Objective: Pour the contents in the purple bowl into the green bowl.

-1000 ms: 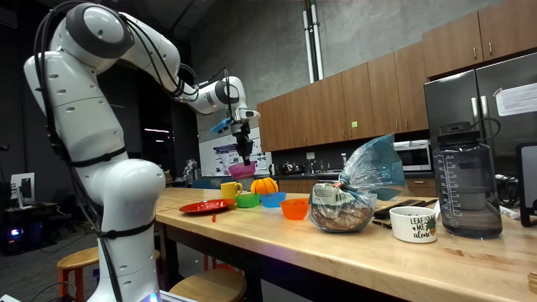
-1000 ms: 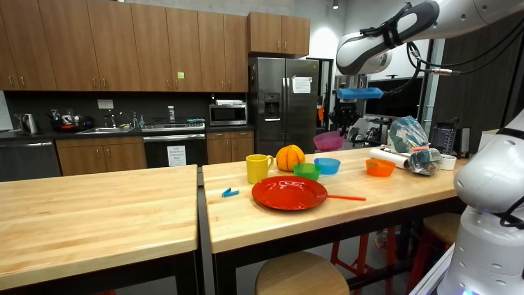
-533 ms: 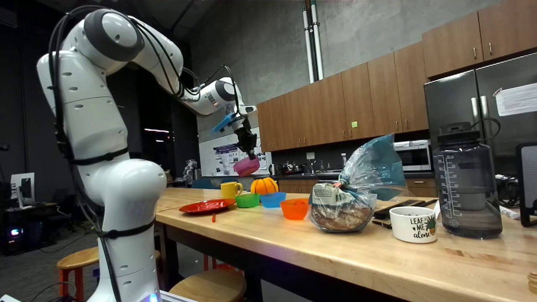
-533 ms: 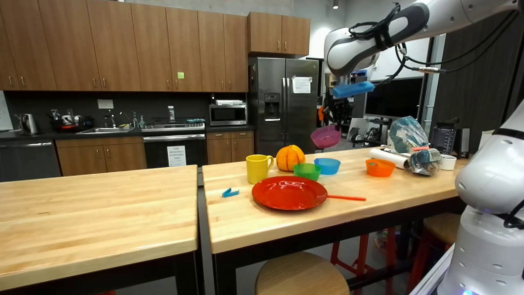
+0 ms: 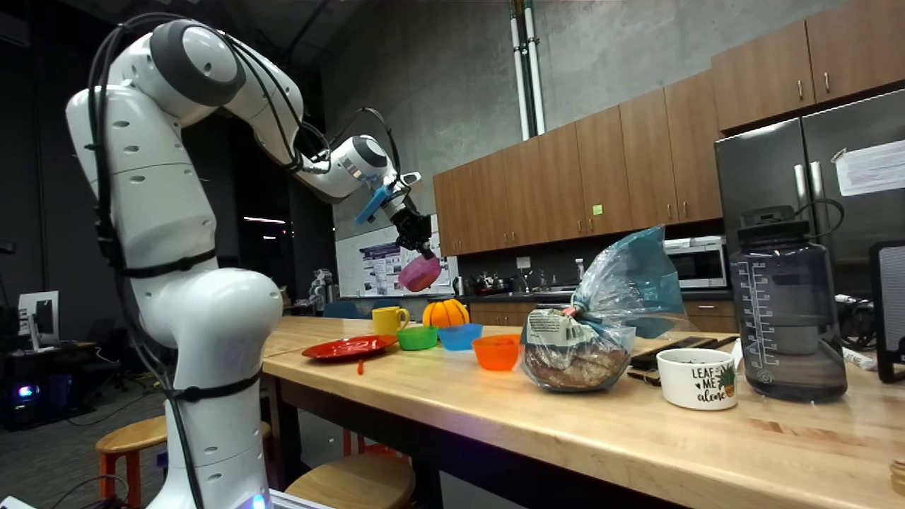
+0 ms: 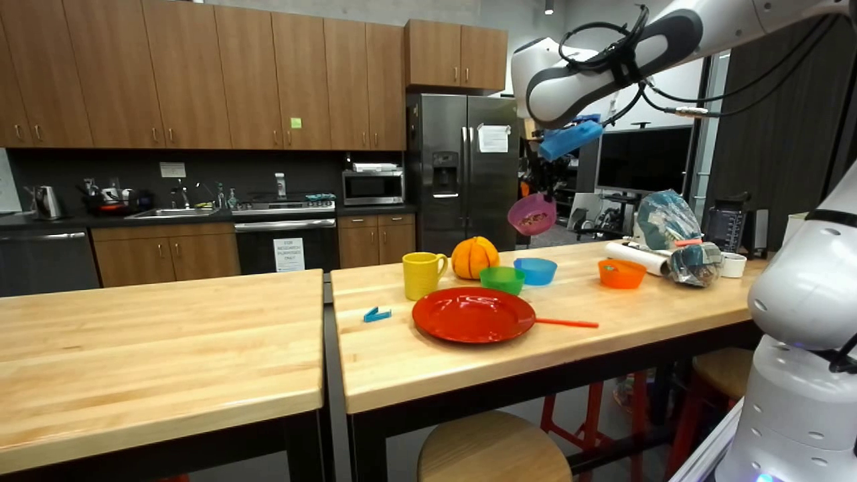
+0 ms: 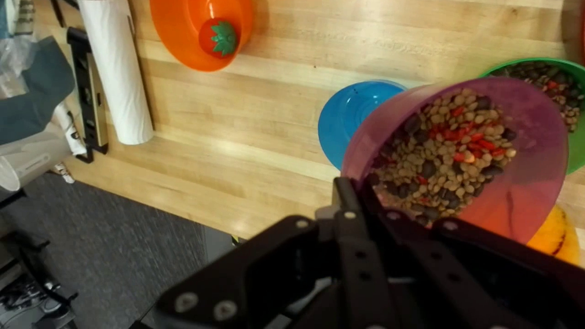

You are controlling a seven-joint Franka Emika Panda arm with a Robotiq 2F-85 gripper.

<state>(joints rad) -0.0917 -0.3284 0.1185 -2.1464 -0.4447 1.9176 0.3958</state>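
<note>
My gripper [image 7: 354, 185] is shut on the rim of the purple bowl [image 7: 534, 146]. The bowl holds beans and lentils [image 7: 450, 155] with red bits. It is tilted in the air above the table, as both exterior views show [image 5: 420, 274] [image 6: 532, 214]; in one its open side faces the camera and the contents show. The green bowl [image 6: 502, 280] stands on the table, lower than the purple bowl, and also shows in an exterior view [image 5: 417, 338]. In the wrist view the green bowl [image 7: 577, 148] is partly hidden behind the purple bowl and has beans in it.
A blue bowl [image 6: 535, 271] stands beside the green bowl. An orange pumpkin [image 6: 475, 258], a yellow mug [image 6: 420, 278] and a red plate [image 6: 474, 314] are close by. An orange bowl [image 7: 201, 41] with a toy strawberry and a bagged loaf [image 5: 576, 346] stand farther along.
My gripper has tilted, and the purple bowl has gone from nearly level to clearly tilted. Its contents now show in an exterior view. The bowls on the table have not moved.
</note>
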